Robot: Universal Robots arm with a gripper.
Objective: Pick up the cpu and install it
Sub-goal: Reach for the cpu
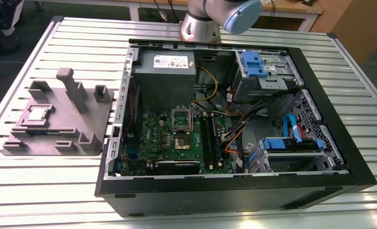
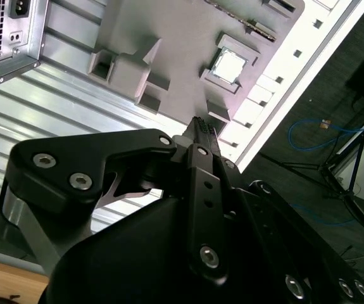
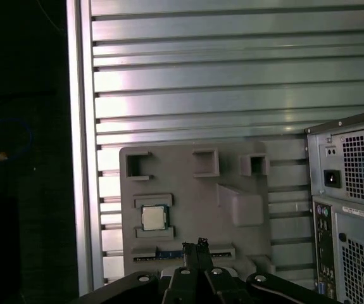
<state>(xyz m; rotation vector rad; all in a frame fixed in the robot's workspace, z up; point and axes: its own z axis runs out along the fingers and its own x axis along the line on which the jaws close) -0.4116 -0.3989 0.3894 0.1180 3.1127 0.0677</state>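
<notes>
The gripper (image 3: 197, 244) is hovering over the grey tray (image 1: 86, 125), its fingers pressed together and holding nothing. The cpu (image 1: 37, 113) is lying flat in a tray pocket at the exterior view's left, well apart from the computer case (image 1: 341, 143). By my judgement the pickup is only beginning. Grasping calls for the fingers parting to straddle the cpu's edges.

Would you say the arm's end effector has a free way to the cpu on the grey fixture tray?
Probably yes: the cpu lies uncovered in its recess on the fixture tray, nothing stands over it, and the end effector hangs clear of the tray.
</notes>
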